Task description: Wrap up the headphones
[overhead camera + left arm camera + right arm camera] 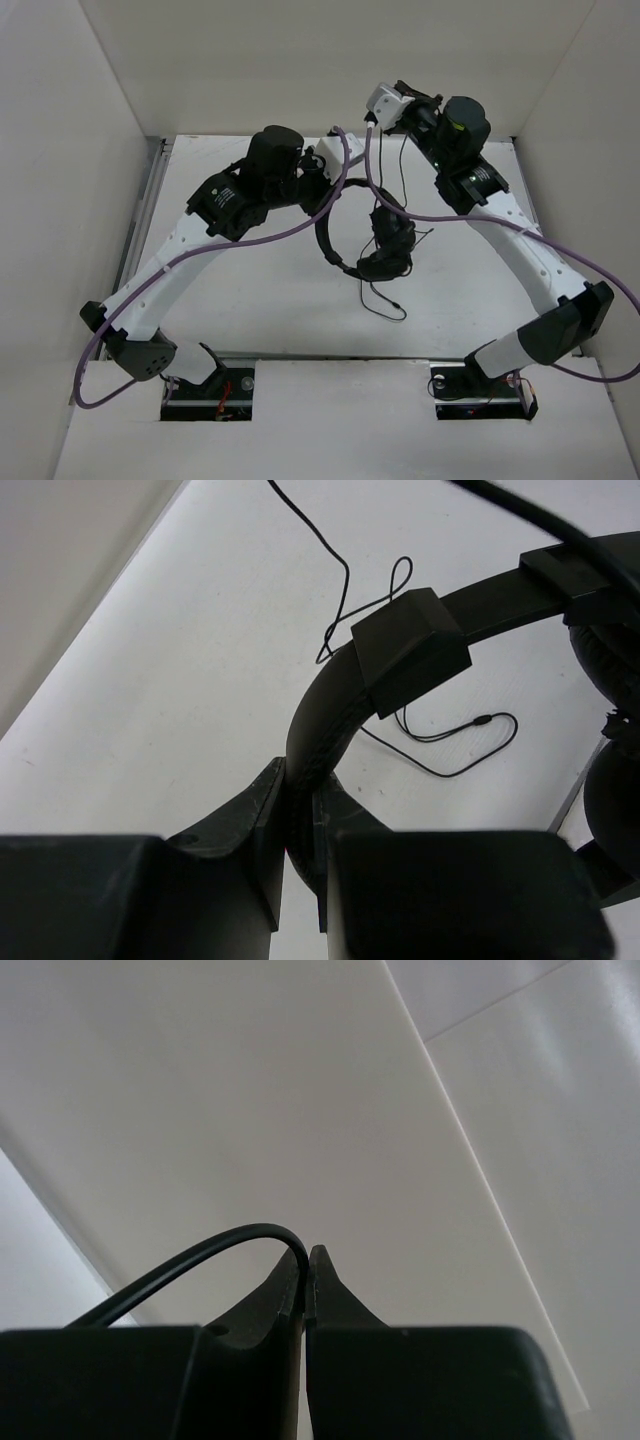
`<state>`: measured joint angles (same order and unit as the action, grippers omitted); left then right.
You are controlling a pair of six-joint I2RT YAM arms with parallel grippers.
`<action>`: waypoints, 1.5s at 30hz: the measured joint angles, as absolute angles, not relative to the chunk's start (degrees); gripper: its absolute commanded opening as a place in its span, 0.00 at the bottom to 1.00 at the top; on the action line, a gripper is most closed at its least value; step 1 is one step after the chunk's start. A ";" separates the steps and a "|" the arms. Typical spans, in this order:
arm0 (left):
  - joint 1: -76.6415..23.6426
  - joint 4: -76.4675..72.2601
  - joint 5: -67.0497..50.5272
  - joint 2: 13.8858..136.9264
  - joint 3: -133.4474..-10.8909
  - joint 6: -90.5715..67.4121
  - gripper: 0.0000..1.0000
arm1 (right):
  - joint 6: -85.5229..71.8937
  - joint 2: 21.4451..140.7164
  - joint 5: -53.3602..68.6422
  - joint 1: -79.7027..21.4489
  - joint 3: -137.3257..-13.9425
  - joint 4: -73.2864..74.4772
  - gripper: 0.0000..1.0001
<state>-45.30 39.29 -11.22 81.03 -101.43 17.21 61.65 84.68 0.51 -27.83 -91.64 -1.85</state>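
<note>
The headphones (385, 245) were held up off the surface (250, 300) by the headband (330, 695), which was pinched edge-on between the fingers of the left gripper (300, 780). The grip was taken just short of the slider block (410, 650), and the padded earcups (392, 250) were carried at the headband's far ends, close together. The cable (200, 1250) was nipped between the pressed-together fingers of the right gripper (305, 1260), which was raised well beyond the headband. Slack loops of cable were left lying on the surface beneath the headband.

The headset was judged to be light, since it was borne from a single pinch without visible sag. The headband was judged thin and springy: stiff enough to serve as a handle, yet liable to twist in the grip if the earcups were swung. The best hold was therefore thought to be the one shown, near the headband's crown. The cable was judged limp, smooth and likely to slide through flat fingers. It was also thought fragile where it joined the earcup, so tension should be kept gentle and the cable taken near the headband for each turn. The boom mic could not be made out.

No container was seen in any view.
</note>
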 measured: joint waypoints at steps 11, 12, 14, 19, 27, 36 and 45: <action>-46.83 40.60 -13.69 81.80 -104.77 16.19 0.00 | 54.35 91.13 -0.12 -27.94 -91.96 -1.91 0.00; -46.81 40.62 -13.63 81.87 -104.77 16.12 0.00 | 54.00 91.46 -0.19 -28.01 -92.07 -1.87 0.00; -46.74 40.64 -13.52 82.02 -104.77 15.97 0.00 | 53.32 91.66 -0.45 -28.08 -92.09 -1.87 0.00; -45.28 41.15 -14.04 82.06 -105.16 15.92 0.00 | 50.09 91.42 -0.71 -27.05 -91.39 -3.05 0.00; -40.84 41.95 -15.73 82.04 -110.17 13.82 0.00 | 38.02 88.77 3.33 -23.24 -87.24 -0.73 0.00; -35.79 41.91 -20.84 82.04 -119.68 8.29 0.00 | 11.40 84.79 26.57 -23.16 -83.05 4.67 0.00; -28.58 39.13 -24.23 82.06 -121.01 -1.52 0.00 | -22.44 83.85 50.11 -24.43 -72.55 -9.28 0.04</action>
